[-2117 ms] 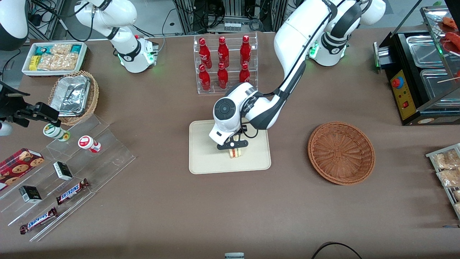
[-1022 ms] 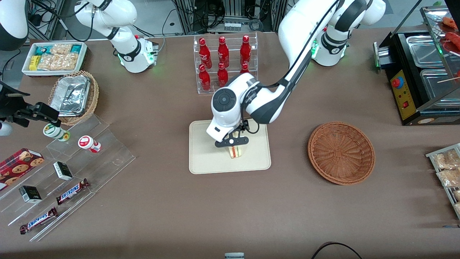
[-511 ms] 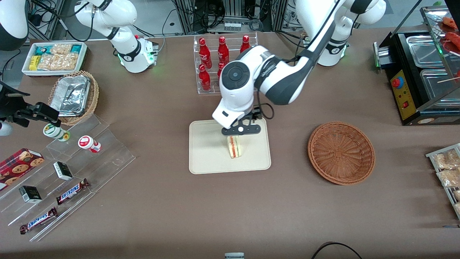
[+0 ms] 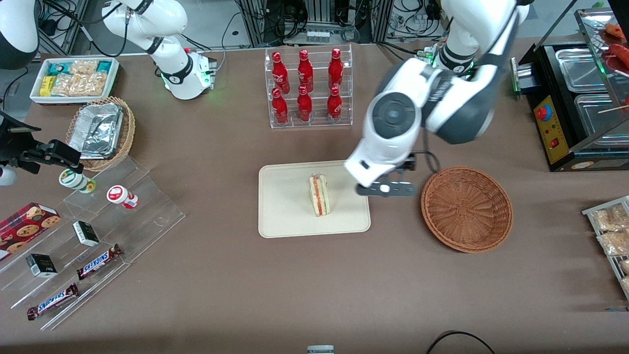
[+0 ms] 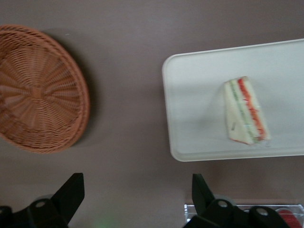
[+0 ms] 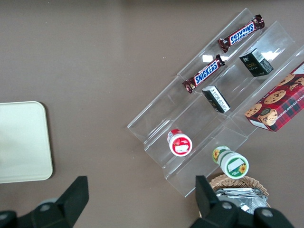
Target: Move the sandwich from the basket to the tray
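The wrist view cuts the tray [image 5: 199, 76] off at the edge and clips the basket [image 5: 42, 90] too. Only the tips of the hand's [image 5: 135, 199] spread fingers [image 5: 71, 190] show there. From the front, the arm covers the hand [image 4: 386, 189] from above.

pale sandwich [image 4: 319, 195] with red-green stripes, cream tray [image 4: 285, 216], reddish-brown woven basket [image 4: 467, 209]

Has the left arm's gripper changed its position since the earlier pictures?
Yes. The gripper, open and empty, has risen off the triangular white-bread sandwich and swung away from the cream rectangular tray toward the reddish-brown wicker basket.
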### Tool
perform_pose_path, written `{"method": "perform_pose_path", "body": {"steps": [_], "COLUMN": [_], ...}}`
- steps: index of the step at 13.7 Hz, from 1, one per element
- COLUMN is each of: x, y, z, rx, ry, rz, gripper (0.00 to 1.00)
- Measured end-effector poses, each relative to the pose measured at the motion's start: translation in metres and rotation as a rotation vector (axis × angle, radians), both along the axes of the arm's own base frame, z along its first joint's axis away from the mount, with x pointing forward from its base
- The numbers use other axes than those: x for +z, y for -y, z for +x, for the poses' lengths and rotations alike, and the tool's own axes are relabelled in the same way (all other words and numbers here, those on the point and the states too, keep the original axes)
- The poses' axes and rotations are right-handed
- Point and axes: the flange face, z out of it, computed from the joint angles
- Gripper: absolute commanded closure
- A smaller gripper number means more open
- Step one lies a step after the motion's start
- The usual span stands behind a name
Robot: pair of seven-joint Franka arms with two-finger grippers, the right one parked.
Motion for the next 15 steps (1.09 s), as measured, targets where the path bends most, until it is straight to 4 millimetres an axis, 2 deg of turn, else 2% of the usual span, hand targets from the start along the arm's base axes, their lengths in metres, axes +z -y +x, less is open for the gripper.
{"method": "perform_pose_path", "body": {"steps": [4,10,12,15], "x": [0.008,0.045,0.056,0.068], "y": [-0.068,-0.175,-0.199,-0.221], "z": [0.008,-0.009,-0.016,-0.023], "rx": [0.015,-0.028,-0.020,0.008], "ry": [-0.038,-0.047,-0.041,-0.041], "rz": [0.008,-0.022,-0.027,-0.026], "gripper": [0.00,0.00,0.00,0.00]}}
